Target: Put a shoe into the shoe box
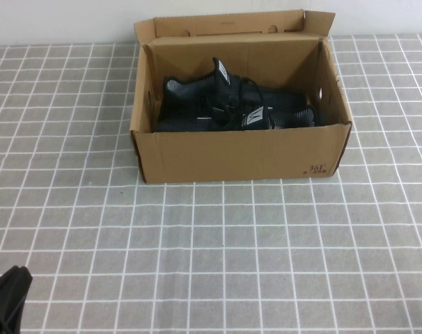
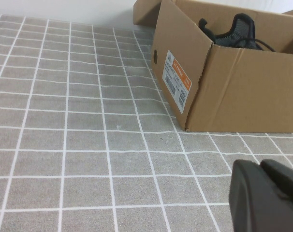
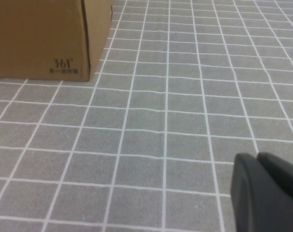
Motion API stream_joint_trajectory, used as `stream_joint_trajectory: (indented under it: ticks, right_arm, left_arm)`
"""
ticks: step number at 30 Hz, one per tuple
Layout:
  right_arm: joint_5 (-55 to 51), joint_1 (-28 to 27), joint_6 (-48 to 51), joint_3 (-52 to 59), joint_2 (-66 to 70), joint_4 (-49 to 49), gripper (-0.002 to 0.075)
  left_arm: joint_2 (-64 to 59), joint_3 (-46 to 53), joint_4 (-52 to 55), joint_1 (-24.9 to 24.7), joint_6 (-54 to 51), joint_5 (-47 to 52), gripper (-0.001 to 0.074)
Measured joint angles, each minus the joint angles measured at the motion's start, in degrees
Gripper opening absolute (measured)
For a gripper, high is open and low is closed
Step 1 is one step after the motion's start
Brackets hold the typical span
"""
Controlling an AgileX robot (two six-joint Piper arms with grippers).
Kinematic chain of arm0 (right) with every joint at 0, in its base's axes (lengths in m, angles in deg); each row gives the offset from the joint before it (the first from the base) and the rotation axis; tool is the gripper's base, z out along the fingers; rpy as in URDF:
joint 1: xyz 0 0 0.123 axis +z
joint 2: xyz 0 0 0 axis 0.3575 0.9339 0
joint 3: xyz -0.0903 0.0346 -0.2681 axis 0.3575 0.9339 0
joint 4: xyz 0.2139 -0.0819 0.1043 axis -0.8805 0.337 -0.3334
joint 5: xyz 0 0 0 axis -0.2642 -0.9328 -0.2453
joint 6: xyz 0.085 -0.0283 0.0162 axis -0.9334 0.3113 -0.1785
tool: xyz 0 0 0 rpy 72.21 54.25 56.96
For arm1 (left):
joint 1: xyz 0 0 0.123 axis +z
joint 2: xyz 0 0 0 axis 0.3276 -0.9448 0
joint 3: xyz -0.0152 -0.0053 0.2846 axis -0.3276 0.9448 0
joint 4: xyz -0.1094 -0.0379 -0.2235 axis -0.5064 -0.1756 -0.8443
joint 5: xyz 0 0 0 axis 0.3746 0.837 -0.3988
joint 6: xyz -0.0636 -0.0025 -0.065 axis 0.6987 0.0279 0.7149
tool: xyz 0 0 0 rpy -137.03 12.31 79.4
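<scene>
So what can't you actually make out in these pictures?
- Black knit sneakers in the brown cardboard shoe box: lower halves hidden by the front wall in the high view.
- Left gripper: cut off by the picture's edge in the left wrist view.
- Right gripper: cut off likewise in the right wrist view; absent from the high view.
- Orange-and-white label: print too small to read.

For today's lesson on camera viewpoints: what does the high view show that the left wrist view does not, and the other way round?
Of the two, only the high view shows both black sneakers lying side by side inside the shoe box, its whole raised lid flap and its "361" print. Only the left wrist view shows the orange-and-white label on the box's end wall. Both show the box, the grey tiled table and the left gripper, low and near the robot. The right gripper appears only in its own view.
</scene>
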Motion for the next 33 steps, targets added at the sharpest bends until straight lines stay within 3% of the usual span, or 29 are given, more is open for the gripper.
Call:
stream_joint_trajectory:
  ticks: [16, 20, 26, 33]
  right_arm:
    - [0.0, 0.0, 0.0, 0.0, 0.0, 0.0, -0.0017]
    - [0.0, 0.0, 0.0, 0.0, 0.0, 0.0, -0.0016]
    - [0.0, 0.0, 0.0, 0.0, 0.0, 0.0, -0.0016]
    - [0.0, 0.0, 0.0, 0.0, 0.0, 0.0, -0.0017]
  left_arm:
    - [0.1, 0.0, 1.4, 0.0, 0.0, 0.0, -0.0001]
    - [3.1, 0.0, 12.3, 2.2, 3.4, 0.4, -0.0001]
    - [12.6, 0.0, 31.3, 10.4, 20.8, 1.6, -0.0001]
    - [19.7, 0.0, 34.5, 13.4, 25.3, 14.0, -0.0001]
